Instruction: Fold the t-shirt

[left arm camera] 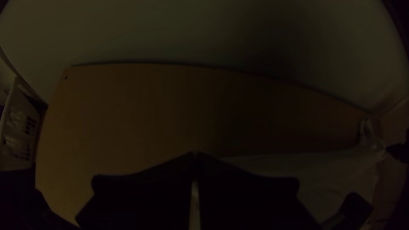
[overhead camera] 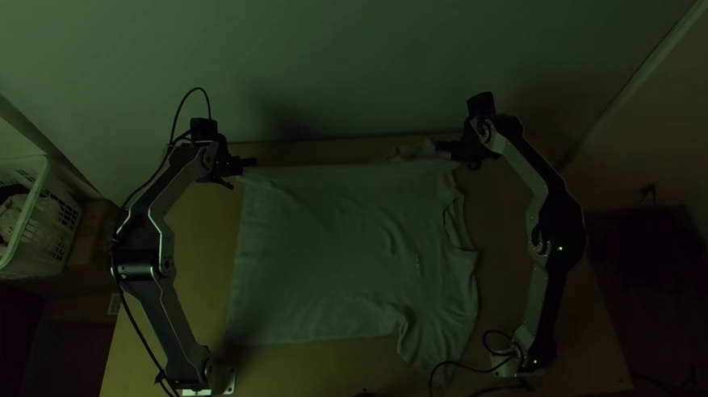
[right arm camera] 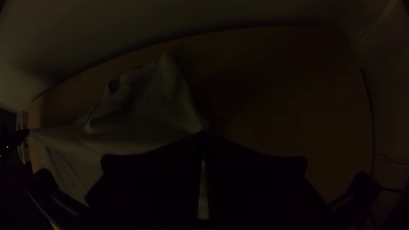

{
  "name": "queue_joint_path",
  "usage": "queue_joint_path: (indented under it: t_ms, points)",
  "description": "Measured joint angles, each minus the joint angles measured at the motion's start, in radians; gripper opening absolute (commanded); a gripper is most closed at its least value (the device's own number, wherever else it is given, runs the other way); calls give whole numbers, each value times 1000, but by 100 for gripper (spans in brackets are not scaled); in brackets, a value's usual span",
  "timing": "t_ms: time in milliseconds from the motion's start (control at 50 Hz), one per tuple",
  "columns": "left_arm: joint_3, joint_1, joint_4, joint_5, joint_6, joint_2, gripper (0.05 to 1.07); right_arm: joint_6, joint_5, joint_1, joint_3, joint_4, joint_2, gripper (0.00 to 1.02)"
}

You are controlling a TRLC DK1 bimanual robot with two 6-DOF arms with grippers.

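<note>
Pale cloth in the top view: t-shirt (overhead camera: 324, 248) lies largely spread across the middle of the surface (overhead camera: 298, 371), one sleeve (overhead camera: 439, 347) toward the near edge. Its far side runs taut between left gripper (overhead camera: 247, 163) and right gripper (overhead camera: 442, 147), near the far edge. Left wrist view: jaws pressed together, pinching a t-shirt corner. Right wrist view: jaws closed, pinching t-shirt fabric beside rumpled folds.

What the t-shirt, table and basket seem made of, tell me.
T-shirt: soft matt fabric, possibly cotton knit, from its fine wrinkles. Table: likely smooth wooden board, perhaps laminate, from its flat tan surface. Basket: probably smooth moulded plastic, from the regular slots in its wall.
</note>
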Motion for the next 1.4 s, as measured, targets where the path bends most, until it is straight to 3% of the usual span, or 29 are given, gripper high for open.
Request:
queue_joint_path:
  t_ms: [640, 1400]
  points:
    - [-336, -14, 87, 1, 0, -239, 8, -15, 15, 46, -424, 105, -295, 2]
    - [-641, -44, 176, 1, 0, -427, 8, -14, 34, 77, -773, 180, -537, 2]
